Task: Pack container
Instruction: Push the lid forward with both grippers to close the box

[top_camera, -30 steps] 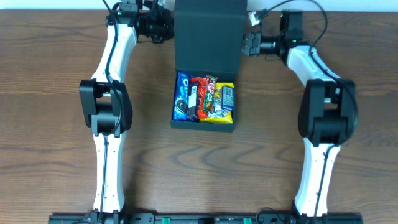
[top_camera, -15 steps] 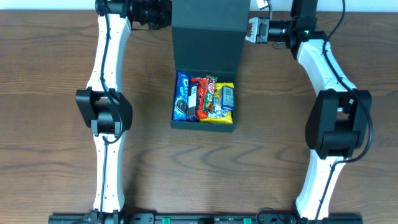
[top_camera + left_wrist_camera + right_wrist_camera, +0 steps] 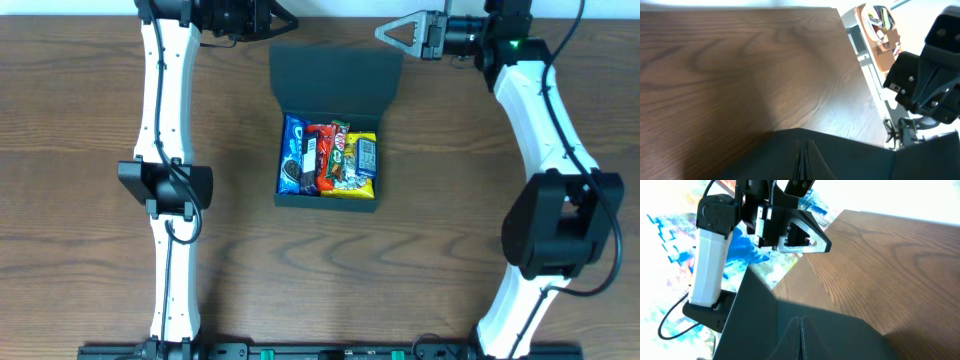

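Container [image 3: 327, 201] sits mid-table, between the 2 arms, its lid [image 3: 335, 78] open and swung back toward the far edge. Inside, snack packets lie side by side: blue one [image 3: 293, 155] at L, red ones [image 3: 322, 158] in the middle, yellow one [image 3: 362, 168] at R. Right gripper [image 3: 382, 33] is just beside the lid's far R corner, pointing inward, jaws together w/ nothing between them. Left gripper [image 3: 826, 244] is near the lid's far L corner, jaws also together and empty. Neither touches the box. Both wrist views show own fingers pressed tip to tip in front of the box's dark lid.
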Motion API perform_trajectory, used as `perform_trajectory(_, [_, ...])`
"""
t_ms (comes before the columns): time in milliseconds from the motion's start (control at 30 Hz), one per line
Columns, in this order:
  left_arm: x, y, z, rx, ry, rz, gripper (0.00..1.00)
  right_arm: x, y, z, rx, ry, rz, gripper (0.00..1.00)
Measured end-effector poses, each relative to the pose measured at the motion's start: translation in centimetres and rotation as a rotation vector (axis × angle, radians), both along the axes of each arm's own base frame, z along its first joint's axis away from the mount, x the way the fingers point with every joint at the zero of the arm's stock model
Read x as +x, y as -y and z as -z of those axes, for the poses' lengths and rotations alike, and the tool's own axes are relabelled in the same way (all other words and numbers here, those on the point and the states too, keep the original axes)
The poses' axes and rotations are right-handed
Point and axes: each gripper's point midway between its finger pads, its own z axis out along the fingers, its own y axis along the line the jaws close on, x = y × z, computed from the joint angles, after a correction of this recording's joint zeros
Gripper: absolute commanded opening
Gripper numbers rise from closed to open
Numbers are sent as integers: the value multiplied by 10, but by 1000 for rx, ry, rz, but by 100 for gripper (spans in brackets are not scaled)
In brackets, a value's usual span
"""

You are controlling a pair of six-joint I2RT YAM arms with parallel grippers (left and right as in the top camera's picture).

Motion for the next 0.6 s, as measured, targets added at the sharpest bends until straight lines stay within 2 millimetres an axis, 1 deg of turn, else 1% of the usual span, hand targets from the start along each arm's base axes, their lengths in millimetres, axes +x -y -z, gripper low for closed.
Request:
perform_trajectory(167, [-8,-5,-1,48,7,-2,6,-9,-1,-9,-3,-11,-3,2])
perform_trajectory(267, [-8,-8,-1,80,25,-11,6,-13,-3,-13,-5,-2,-9,2])
perform_trajectory(333, [-7,-10,-2,96,39,-20,6,-14,-4,-13,-12,-8,-3,2])
perform_trajectory(367, [-6,-12,-1,107,41,-27,6,-13,-3,-10,-23,-29,13,2])
perform_trajectory(433, [-2,-17,3,141,28,-65,6,-7,1,5,-73,-114,86,2])
perform_trajectory(500, [5,-28,13,203,-16,-150,6,2,10,31,-167,-244,212,2])
perform_trajectory(567, [8,-40,22,261,-67,-233,6,10,24,60,-283,-352,347,2])
perform_trajectory(600, [9,-45,27,286,-91,-267,6,11,30,70,-325,-380,393,2])
